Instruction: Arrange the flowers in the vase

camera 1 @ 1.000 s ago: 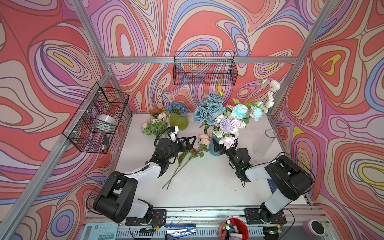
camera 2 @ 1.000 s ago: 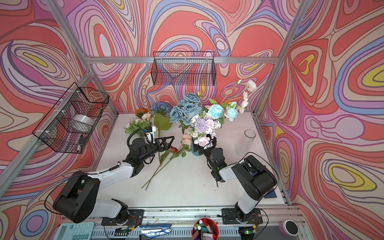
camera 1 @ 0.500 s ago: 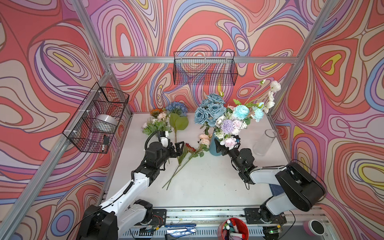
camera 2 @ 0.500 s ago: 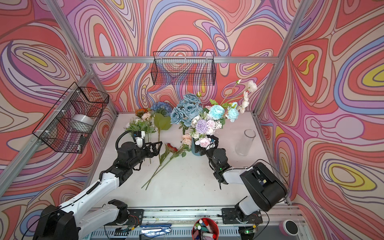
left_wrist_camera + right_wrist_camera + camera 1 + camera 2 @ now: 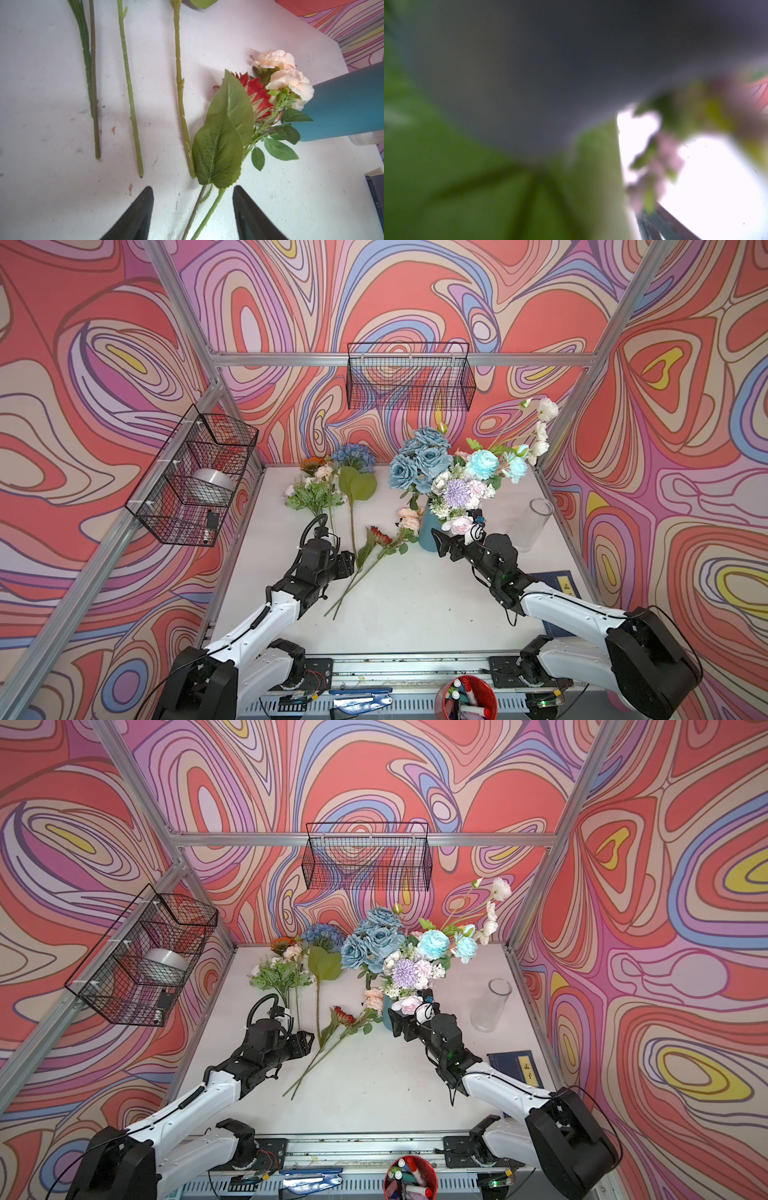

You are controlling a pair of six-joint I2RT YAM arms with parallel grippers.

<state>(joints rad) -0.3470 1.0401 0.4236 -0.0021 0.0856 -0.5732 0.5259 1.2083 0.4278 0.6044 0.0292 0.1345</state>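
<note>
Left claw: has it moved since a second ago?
Yes. The left gripper has pulled back from the teal vase, toward the front edge of the table.

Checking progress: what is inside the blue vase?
Flowers stand in it: blue roses, a lilac bloom, pink and white ones. The blue vase hides their stems.

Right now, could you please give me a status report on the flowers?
Left gripper open, fingers astride red daisy and peach rose stems on table. Right gripper open beside teal vase. Nothing blocking.
</note>
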